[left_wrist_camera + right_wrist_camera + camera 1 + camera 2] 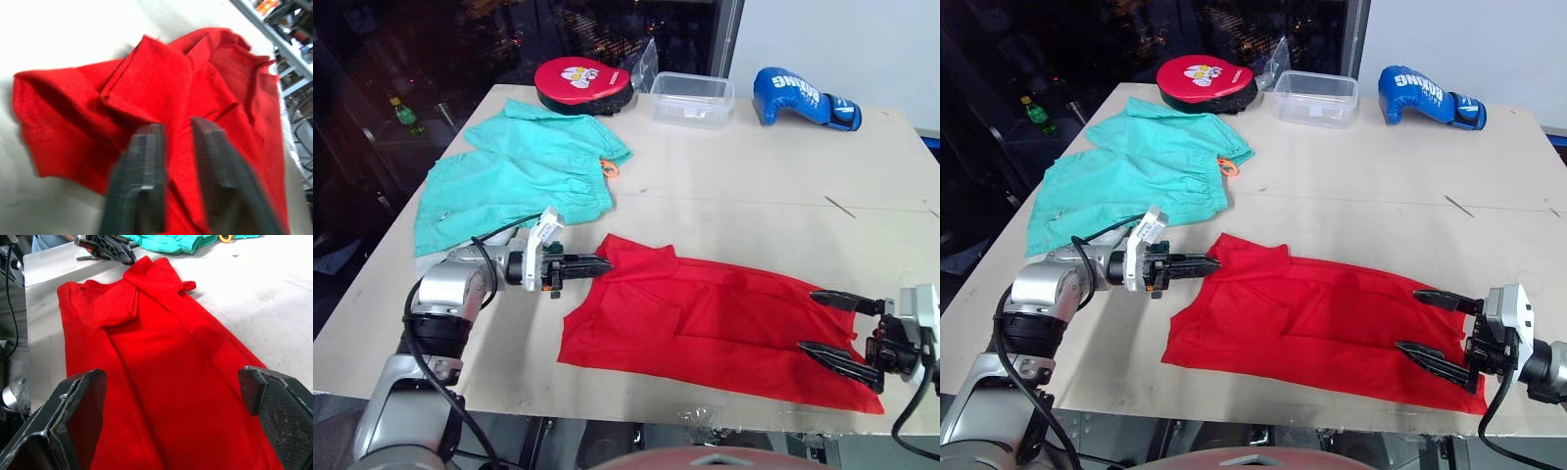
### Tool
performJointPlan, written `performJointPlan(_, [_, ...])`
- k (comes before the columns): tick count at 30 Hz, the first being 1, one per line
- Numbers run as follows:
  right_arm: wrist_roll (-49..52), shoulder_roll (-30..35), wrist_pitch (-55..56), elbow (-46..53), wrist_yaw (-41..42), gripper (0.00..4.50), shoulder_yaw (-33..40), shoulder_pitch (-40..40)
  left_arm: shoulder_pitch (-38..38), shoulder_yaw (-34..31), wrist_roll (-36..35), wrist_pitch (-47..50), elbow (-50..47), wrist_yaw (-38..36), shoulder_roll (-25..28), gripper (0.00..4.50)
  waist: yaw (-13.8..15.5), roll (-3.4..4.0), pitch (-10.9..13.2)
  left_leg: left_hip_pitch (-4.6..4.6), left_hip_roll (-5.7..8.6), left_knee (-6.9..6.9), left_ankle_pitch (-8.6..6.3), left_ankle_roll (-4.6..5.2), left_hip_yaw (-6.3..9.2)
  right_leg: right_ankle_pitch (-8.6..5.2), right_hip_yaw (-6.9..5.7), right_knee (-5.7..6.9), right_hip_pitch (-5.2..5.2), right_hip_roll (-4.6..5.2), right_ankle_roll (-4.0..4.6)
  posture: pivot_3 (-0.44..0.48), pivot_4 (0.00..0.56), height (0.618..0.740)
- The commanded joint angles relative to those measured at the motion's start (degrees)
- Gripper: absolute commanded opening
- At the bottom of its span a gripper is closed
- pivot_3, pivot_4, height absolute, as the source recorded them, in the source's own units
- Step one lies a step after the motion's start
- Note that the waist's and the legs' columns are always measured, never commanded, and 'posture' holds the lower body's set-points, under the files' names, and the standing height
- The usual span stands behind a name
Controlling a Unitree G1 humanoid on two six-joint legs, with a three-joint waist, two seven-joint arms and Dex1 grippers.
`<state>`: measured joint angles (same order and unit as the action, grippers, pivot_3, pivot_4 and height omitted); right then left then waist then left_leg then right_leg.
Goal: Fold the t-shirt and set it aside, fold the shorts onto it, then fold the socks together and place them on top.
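Note:
The red t-shirt (705, 318) lies as a long narrow band along the front of the table, with its left end folded over. My left gripper (605, 262) is at that left end, tips touching the shirt's edge. Its fingers (146, 147) stand a narrow gap apart, with no cloth visibly pinched between them. At the shirt's right end, my right gripper (808, 320) is wide open just above the fabric. The mint green shorts (519, 171) lie spread flat at the back left. The socks are partly in view behind my left arm.
A round red padded mitt (582, 83), a clear plastic container (692, 98) and a blue boxing glove (803, 98) line the far edge. Bare tabletop (754, 196) stretches between them and the shirt. The front edge runs just below the shirt.

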<state>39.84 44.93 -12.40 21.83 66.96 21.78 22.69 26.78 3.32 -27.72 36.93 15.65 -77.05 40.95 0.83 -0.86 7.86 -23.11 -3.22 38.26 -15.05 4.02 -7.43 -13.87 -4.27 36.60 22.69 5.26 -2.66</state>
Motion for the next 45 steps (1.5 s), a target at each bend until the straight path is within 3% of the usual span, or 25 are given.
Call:
performJointPlan(1, [-0.21, -0.29, 0.98, 0.87, 0.33, 4.50, 1.49, -0.06, 1.11, -0.06, 0.58, -0.48, -0.06, 0.32, -0.33, 0.12, 0.00, 0.00, 0.00, 0.00, 0.00, 0.00, 0.00, 0.00, 0.00, 0.00, 0.00, 0.00, 0.00, 0.00, 0.00, 0.000, 0.150, 0.740])
performJointPlan(10, [-1.43, -1.30, 1.68, 1.03, 0.16, 4.50, 1.75, 0.54, 1.84, -0.34, 2.55, -4.62, 1.96, 0.23, -1.84, 0.12, 0.00, 0.00, 0.00, 0.00, 0.00, 0.01, 0.00, 0.00, 0.00, 0.00, 0.00, 0.00, 0.00, 0.00, 0.00, 0.000, 0.150, 0.740])
performJointPlan(13, [-1.57, -1.46, 1.90, 0.99, 0.07, 4.50, 2.07, 0.85, 0.11, -0.56, 1.73, -8.85, -1.02, -4.32, -0.73, 0.12, -0.01, 0.00, 0.00, 0.00, 0.00, 0.01, 0.00, 0.00, 0.00, 0.00, 0.00, 0.00, 0.00, 0.00, 0.00, 0.000, 0.150, 0.740])
performJointPlan(18, [-2.14, -1.64, 2.89, 0.03, 0.36, 4.50, 2.12, 1.08, -5.56, 2.44, 7.92, -32.06, -4.90, -13.89, 2.34, 0.12, -0.14, 0.05, -0.01, 0.03, -0.03, -0.03, -0.01, -0.03, -0.01, 0.00, 0.00, -0.01, 0.02, 0.31, 0.03, 0.000, 0.150, 0.740])
performJointPlan(22, [-2.63, -2.12, 3.35, -0.24, 0.06, 4.50, 1.95, 1.07, -4.64, 2.59, 13.02, -55.56, 0.51, -13.33, -0.88, 0.12, 0.36, 0.07, -0.02, 0.01, 0.03, -0.03, -0.02, -0.02, 0.05, -0.17, 0.00, -0.03, 0.02, 0.58, 0.33, 0.000, 0.150, 0.740])
performJointPlan(24, [-2.76, -2.36, 3.44, -0.19, 0.01, 4.50, 2.06, 1.28, -3.75, 2.82, 14.41, -62.17, 3.42, -12.77, -1.96, 0.12, 0.39, 0.07, -0.02, 0.00, 0.08, -0.02, -0.03, 0.02, 0.05, -0.17, 0.00, -0.05, 0.01, 0.65, 0.33, 0.000, 0.150, 0.740])
performJointPlan(25, [-2.82, -2.48, 3.54, -0.18, 0.02, 4.50, 2.15, 1.42, -3.45, 2.58, 14.20, -60.82, 4.08, -11.42, -2.57, 0.12, 0.31, 0.07, -0.02, -0.04, 0.08, 0.00, -0.04, 0.05, 0.06, -0.17, -0.01, -0.06, 0.01, 0.65, 0.33, 0.000, 0.150, 0.740])
performJointPlan(27, [-3.10, -2.72, 3.85, -0.14, -0.07, 4.50, 2.32, 1.81, -2.00, 1.18, 11.46, -48.27, 4.23, -6.45, -3.89, 0.12, 0.15, 0.07, -0.02, -0.08, 0.09, 0.02, -0.07, 0.11, 0.06, -0.16, -0.03, -0.09, 0.00, 0.63, 0.32, 0.000, 0.150, 0.740])
performJointPlan(31, [-3.37, -3.09, 4.15, 0.17, -0.16, 4.50, 2.75, 2.64, 1.58, -1.62, 3.26, -25.79, 3.73, -4.54, -3.31, 0.12, -0.06, 0.05, -0.02, -0.28, 0.08, 0.12, -0.06, 0.13, 0.19, -0.15, -0.45, -0.07, 0.03, 0.20, 0.26, 0.000, 0.150, 0.740])
performJointPlan(32, [-3.40, -3.11, 4.16, 0.19, -0.18, 4.50, 2.80, 2.72, 3.05, -2.46, 1.10, -20.27, 3.59, -3.92, -3.35, 0.71, -0.07, 0.05, -0.02, -0.29, 0.05, 0.13, -0.06, 0.13, 0.21, -0.05, -0.46, -0.06, 0.03, 0.13, 0.05, 0.000, 0.150, 0.740])
performJointPlan(33, [-3.51, -3.16, 4.25, 0.20, -0.21, 4.50, 2.80, 2.78, 4.65, -3.26, -0.01, -16.82, 3.98, -2.71, -3.72, 1.02, -0.05, 0.05, -0.02, -0.31, 0.03, 0.15, -0.06, 0.13, 0.24, -0.04, -0.47, -0.06, 0.03, 0.07, 0.02, 0.000, 0.150, 0.740])
performJointPlan(35, [-3.62, -3.24, 4.29, 0.28, -0.30, 4.50, 2.72, 2.79, 7.37, -3.40, 1.15, -14.91, 5.85, -0.38, -4.53, 1.96, -0.03, 0.04, -0.02, -0.32, 0.03, 0.17, -0.05, 0.11, 0.32, -0.05, -0.48, -0.05, 0.01, 0.01, 0.00, 0.000, 0.150, 0.740])
performJointPlan(38, [-3.80, -3.24, 4.34, 0.17, -0.34, 4.50, 2.46, 2.47, 8.53, -0.19, 4.31, -13.59, 7.39, -3.10, -3.22, 3.48, -0.04, 0.05, -0.04, -0.31, 0.06, 0.19, -0.04, 0.09, 0.34, -0.05, -0.44, -0.05, -0.03, -0.05, -0.01, 0.000, 0.150, 0.740])
performJointPlan(42, [-3.94, -3.20, 4.63, -0.27, -0.28, 4.50, 2.52, 2.22, 10.77, 2.12, 5.02, -7.01, 10.52, -5.81, -1.84, 3.48, -0.14, 0.04, -0.03, -0.31, 0.04, 0.17, 0.11, -0.17, 0.33, -0.05, -0.40, -0.05, 0.00, -0.17, -0.01, 0.000, 0.150, 0.740])
performJointPlan(45, [-4.15, -3.48, 4.80, -0.34, -0.50, 4.50, 2.31, 1.97, 12.14, 4.01, 7.11, -8.50, 12.42, -7.22, -2.15, 3.48, -0.01, 0.03, -0.02, -0.34, 0.01, 0.17, 0.13, -0.20, 0.42, -0.06, -0.45, -0.04, 0.02, -0.23, 0.00, 0.000, 0.150, 0.740])
